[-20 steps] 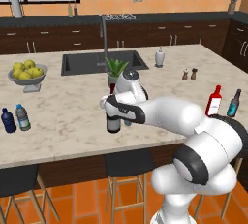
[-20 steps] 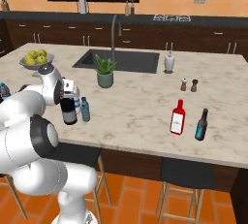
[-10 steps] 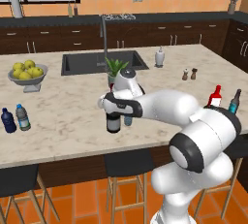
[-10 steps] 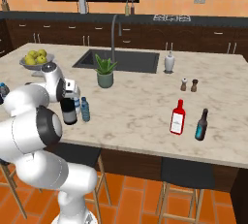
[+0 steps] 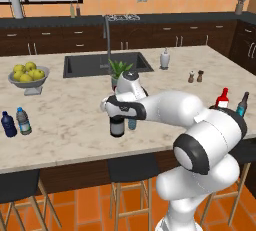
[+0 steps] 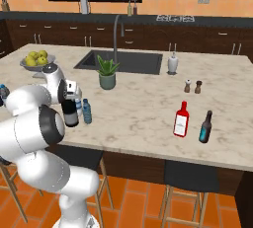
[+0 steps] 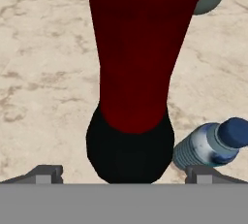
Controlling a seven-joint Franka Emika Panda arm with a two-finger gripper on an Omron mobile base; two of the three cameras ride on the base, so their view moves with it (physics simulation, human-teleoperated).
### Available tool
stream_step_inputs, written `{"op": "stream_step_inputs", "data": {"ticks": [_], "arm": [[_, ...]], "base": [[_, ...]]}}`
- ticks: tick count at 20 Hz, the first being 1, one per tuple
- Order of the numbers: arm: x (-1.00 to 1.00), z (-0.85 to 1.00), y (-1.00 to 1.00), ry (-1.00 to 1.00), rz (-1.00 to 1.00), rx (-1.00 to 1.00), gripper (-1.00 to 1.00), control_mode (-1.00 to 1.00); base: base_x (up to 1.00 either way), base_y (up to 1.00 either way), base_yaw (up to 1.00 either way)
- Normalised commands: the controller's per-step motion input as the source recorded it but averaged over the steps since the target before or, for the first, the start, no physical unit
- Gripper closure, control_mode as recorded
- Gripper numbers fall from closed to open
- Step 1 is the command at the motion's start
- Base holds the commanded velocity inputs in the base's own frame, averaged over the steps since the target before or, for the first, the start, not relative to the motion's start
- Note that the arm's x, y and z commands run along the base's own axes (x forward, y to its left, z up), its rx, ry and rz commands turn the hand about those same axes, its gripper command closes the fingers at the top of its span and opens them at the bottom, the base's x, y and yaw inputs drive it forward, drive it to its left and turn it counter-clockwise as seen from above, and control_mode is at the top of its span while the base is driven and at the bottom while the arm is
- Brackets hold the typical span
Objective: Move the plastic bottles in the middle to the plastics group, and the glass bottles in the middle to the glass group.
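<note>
Step in hand, by the look of it: lining up on the wine bottle (image 5: 116, 124) in the middle of the counter (image 5: 70, 120), ahead of a grasp. Gripper (image 7: 123, 172) angled in at the bottle's shoulder, red foil neck rising past it, jaws at full spread, one tip either side of the dark shoulder in the hand view, nothing held and no contact visible.

Wine bottle upright near the counter's front edge, in front of the potted plant (image 6: 106, 72). Teal water bottle (image 6: 87, 111) just right of it; clear one with the blue band (image 6: 78, 101) just behind, partly hidden by the arm. Hard to tell whether either touches the wine bottle.

Plastics group far left on the counter: navy bottle (image 5: 8, 124) and greyish clear bottle (image 5: 22, 121) side by side, near the fruit bowl (image 5: 28, 77). Glass group far right: red bottle (image 6: 181, 119) and slim teal bottle (image 6: 205, 127), well apart from the middle cluster.

Task barely begun, judging by the layout: all three middle bottles not yet sorted.

Next move likely: close on the neck or shoulder, square and firm, since foil may slip. Then lift straight up, clear of the two water bottles, carry right, set down beside the red bottle without knocking it. Tall bottle, top-held: risk of swing or tilt on the way.
</note>
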Motion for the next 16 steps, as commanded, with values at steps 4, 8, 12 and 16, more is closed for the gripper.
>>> {"op": "stream_step_inputs", "data": {"ticks": [4,8,12,16], "arm": [[0.08,-0.21,0.0,0.0,0.0,0.0,-1.0,-1.0],[0.01,-0.22,0.0,0.0,0.0,0.0,-1.0,-1.0],[0.02,-0.08,0.0,0.0,0.0,0.0,-1.0,-1.0],[0.05,-0.02,0.0,0.0,0.0,0.0,-1.0,-1.0]], "base": [[0.0,0.0,0.0],[0.0,0.0,0.0],[0.0,0.0,0.0],[0.0,0.0,0.0]]}}
